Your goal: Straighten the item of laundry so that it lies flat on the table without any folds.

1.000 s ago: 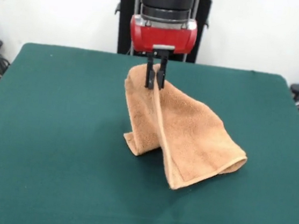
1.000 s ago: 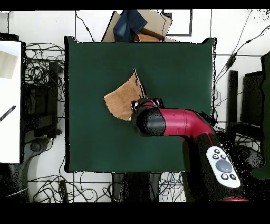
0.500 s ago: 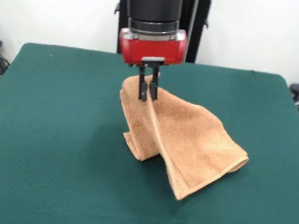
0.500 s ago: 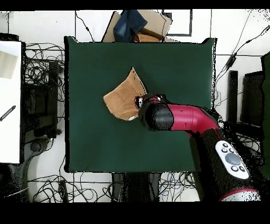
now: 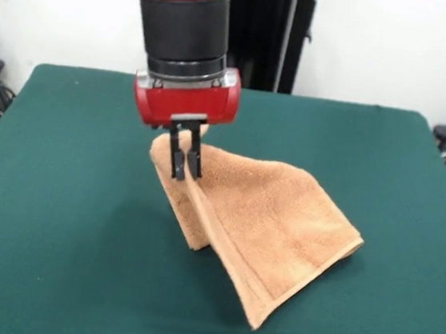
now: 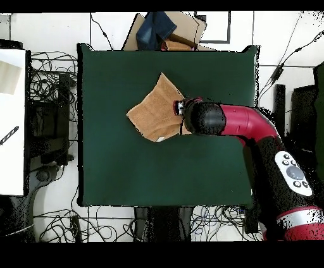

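Observation:
The tan terry-cloth towel [image 5: 269,221] is folded double and hangs from my gripper [image 5: 184,165], which is shut on its upper left corner and holds that corner above the dark green table [image 5: 56,220]. The rest of the towel drapes down to the right, and its lower edge rests on the table. In the overhead view the towel [image 6: 155,114] lies near the table's middle [image 6: 126,170], and the red and black arm covers my gripper [image 6: 182,112] at the towel's right edge.
A cardboard box with blue cloth [image 6: 166,30] stands beyond the table's far edge in the overhead view. Cables lie on the floor around the table. The robot's black pedestal [image 5: 262,34] stands behind the table.
My gripper has moved left and toward the camera in the front view with the towel's corner in it. The towel has been dragged along and spread wider.

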